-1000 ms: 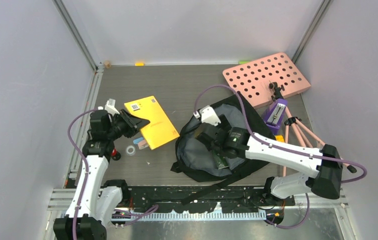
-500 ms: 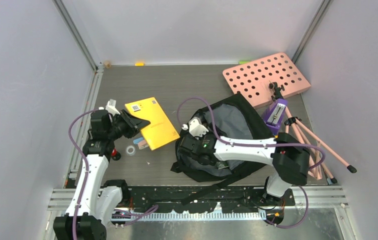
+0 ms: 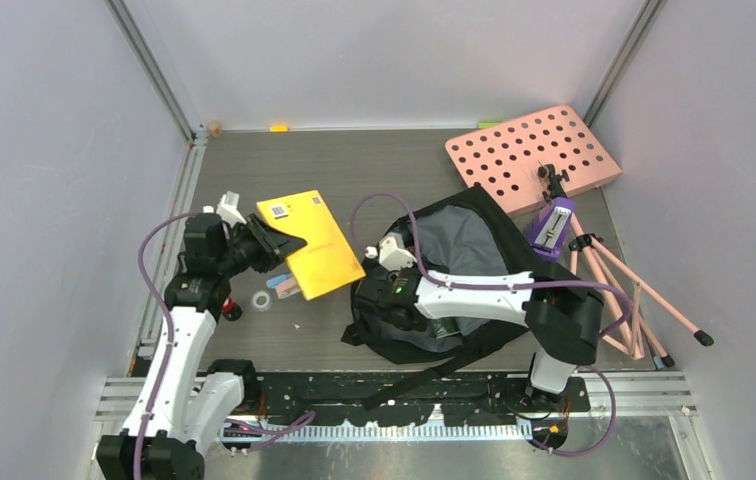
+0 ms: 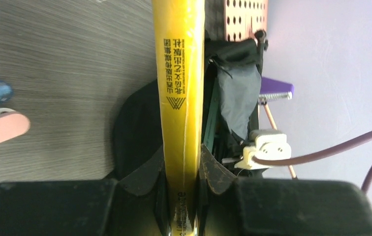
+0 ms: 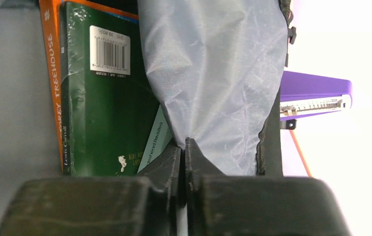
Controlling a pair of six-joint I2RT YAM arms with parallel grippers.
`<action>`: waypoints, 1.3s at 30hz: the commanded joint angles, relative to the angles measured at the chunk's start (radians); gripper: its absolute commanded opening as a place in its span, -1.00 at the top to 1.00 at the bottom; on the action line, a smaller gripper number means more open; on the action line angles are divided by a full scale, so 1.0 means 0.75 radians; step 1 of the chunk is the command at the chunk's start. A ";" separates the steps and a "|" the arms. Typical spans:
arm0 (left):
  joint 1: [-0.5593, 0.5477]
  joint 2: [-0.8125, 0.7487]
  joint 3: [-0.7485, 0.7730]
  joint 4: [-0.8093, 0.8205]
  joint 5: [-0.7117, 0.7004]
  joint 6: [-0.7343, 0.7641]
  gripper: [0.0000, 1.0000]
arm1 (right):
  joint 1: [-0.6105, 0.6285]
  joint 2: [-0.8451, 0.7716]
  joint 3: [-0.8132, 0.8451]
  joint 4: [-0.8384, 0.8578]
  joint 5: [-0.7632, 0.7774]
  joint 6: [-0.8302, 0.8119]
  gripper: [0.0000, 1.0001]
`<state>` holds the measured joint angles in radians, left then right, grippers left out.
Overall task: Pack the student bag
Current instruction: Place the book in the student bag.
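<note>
Grey wood-grain tabletop [image 3: 374,170] carries the limp black bag [image 3: 499,235], lying open beneath our right hand [image 5: 184,147], which is closed on its thin, crinkly grey lining [image 5: 213,73]. We should lift that to widen the mouth. Left of the bag, our left hand [image 4: 181,167] grips a stiff yellow book [image 4: 181,73], ready to slide in flat.

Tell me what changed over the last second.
The right gripper turned and dipped slightly over the open bag and shut on its grey lining near the left edge. The left gripper, shut on the yellow book, carried it slightly toward the bag. The pink board and tripod stayed put.
</note>
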<state>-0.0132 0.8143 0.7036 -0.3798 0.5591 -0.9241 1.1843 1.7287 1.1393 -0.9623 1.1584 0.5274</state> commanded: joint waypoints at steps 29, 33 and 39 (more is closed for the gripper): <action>-1.066 0.705 0.124 0.713 -0.127 -0.262 1.00 | -0.441 -0.671 0.099 0.330 -0.907 -0.142 0.99; -1.067 0.824 0.166 0.791 -0.088 -0.269 1.00 | -0.440 -0.699 0.088 0.329 -0.917 -0.130 0.99; -1.066 0.936 0.213 0.932 -0.091 -0.307 1.00 | -0.440 -0.746 0.067 0.321 -0.920 -0.105 0.99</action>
<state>-0.8097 1.4906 0.7952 0.1062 0.4782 -1.1278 0.8486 1.2453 1.1732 -0.8391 0.4953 0.3996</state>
